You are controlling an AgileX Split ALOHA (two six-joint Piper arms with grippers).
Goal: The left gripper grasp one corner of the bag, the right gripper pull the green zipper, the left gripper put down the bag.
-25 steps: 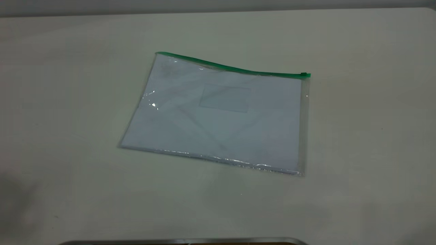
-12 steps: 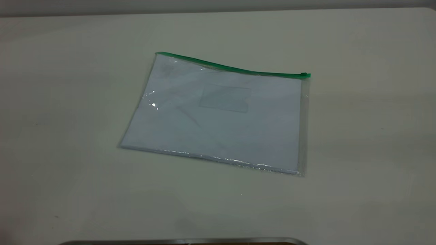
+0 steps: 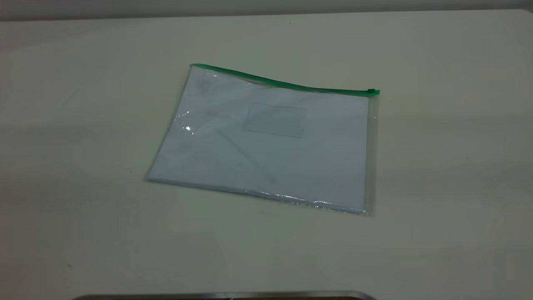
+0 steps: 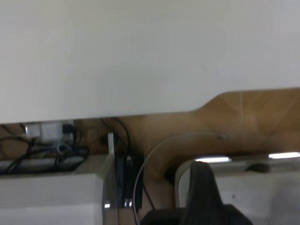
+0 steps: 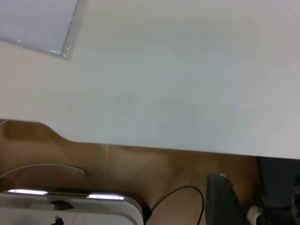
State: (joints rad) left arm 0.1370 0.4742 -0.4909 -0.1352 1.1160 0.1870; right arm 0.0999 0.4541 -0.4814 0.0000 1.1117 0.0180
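The bag [image 3: 266, 141] lies flat on the white table [image 3: 458, 187], a clear pouch with white sheets and a small card pocket [image 3: 275, 121]. Its green strip [image 3: 270, 81] runs along the far edge. The green zipper [image 3: 373, 91] sits at the strip's right end. Neither gripper shows in the exterior view. In the left wrist view, only a black tip of my left gripper [image 4: 201, 197] shows, off the table's near edge. In the right wrist view, a black tip of my right gripper [image 5: 225, 201] shows off the table edge, and one bag corner [image 5: 37, 23] lies far from it.
A grey metal rim [image 3: 225, 295] runs along the near edge in the exterior view. Cables and a power strip [image 4: 47, 145] hang below the table in the left wrist view. A brown wooden floor [image 5: 140, 173] lies beyond the table edge.
The bag has not moved. Faint shadows on the table at the near left have shifted.
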